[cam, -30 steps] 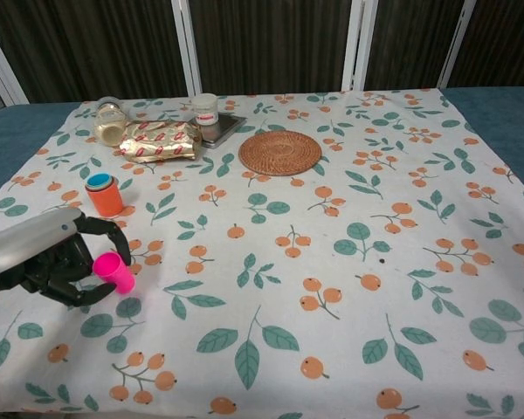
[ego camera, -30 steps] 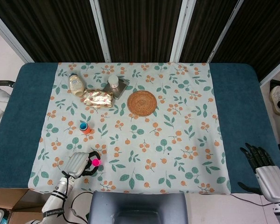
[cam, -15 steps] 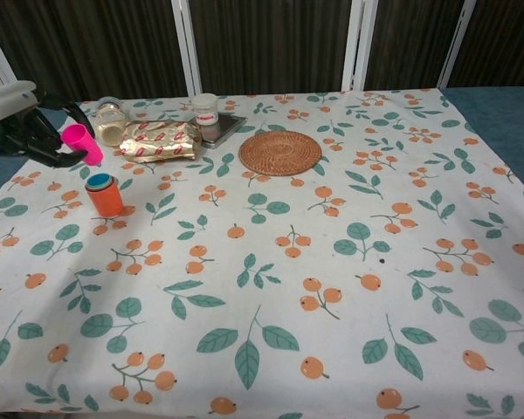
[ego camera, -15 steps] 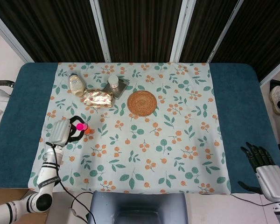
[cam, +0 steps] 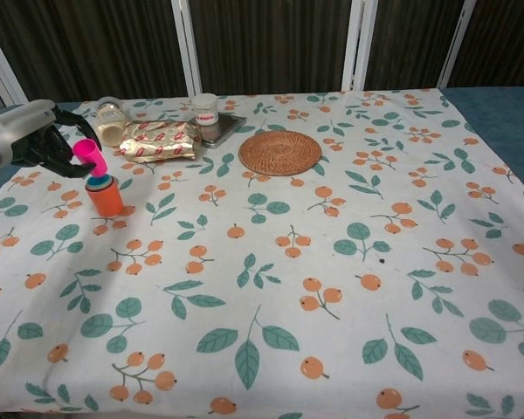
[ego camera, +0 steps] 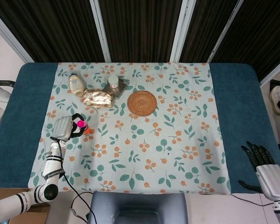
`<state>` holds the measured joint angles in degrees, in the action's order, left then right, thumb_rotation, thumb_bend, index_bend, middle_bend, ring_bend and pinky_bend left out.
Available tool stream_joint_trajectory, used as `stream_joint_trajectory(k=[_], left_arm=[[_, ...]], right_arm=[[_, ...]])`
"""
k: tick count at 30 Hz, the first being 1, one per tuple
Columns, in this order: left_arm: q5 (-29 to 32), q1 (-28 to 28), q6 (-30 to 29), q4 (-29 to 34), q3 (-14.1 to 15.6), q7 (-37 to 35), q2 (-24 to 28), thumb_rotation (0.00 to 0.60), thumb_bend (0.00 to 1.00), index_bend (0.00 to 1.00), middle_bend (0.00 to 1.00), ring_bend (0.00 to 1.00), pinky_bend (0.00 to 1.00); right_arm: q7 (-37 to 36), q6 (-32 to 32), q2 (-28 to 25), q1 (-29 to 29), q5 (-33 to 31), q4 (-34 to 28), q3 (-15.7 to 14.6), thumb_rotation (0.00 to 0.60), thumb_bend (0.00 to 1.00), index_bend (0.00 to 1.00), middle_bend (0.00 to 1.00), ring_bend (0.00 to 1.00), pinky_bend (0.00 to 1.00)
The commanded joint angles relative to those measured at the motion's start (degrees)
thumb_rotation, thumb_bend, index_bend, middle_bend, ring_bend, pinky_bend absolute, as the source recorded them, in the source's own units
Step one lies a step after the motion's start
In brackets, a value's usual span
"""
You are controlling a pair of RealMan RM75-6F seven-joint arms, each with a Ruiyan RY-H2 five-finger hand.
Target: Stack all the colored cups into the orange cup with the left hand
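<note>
An orange cup (cam: 105,198) with a blue cup nested in it stands on the left part of the floral cloth; in the head view the orange cup (ego camera: 87,130) shows just right of my left hand. My left hand (cam: 37,140) (ego camera: 66,127) holds a pink cup (cam: 91,158) (ego camera: 80,124) tilted directly over the orange cup's mouth, its lower end at the blue rim. My right hand (ego camera: 260,160) hangs off the table's right front corner, fingers apart, holding nothing.
At the back left lie a mayonnaise jar (cam: 111,121), a foil snack pack (cam: 160,140) and a small jar (cam: 206,109) on a dark coaster. A round woven mat (cam: 279,152) sits mid-back. The floral cloth (cam: 332,262) covers the table.
My left hand carried the pink cup from the front-left of the cloth up and back, then brought it over the orange cup's mouth. The right hand stayed still.
</note>
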<state>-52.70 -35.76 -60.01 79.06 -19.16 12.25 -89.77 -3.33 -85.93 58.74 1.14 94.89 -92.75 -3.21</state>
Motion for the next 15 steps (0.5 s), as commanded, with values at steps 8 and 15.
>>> stream_joint_trajectory(k=[8, 15], left_arm=[[0.02, -0.51, 0.98, -2.63, 1.13, -0.79, -1.17, 0.6, 0.37, 0.56, 1.0, 1.0, 1.0], [2.13, -1.02, 3.53, -3.59, 1.6, -0.25, -0.93, 0.6, 0.37, 0.2, 1.0, 1.0, 1.0]], right_arm=[[0.3, 0.09, 0.12, 0.0, -0.19, -0.06, 0.08, 0.6, 0.19, 0.0, 0.0, 0.0, 0.0], [0.38, 0.18, 0.15, 0.01, -0.35, -0.06, 0.15, 0.6, 0.19, 0.0, 0.0, 0.0, 0.0]])
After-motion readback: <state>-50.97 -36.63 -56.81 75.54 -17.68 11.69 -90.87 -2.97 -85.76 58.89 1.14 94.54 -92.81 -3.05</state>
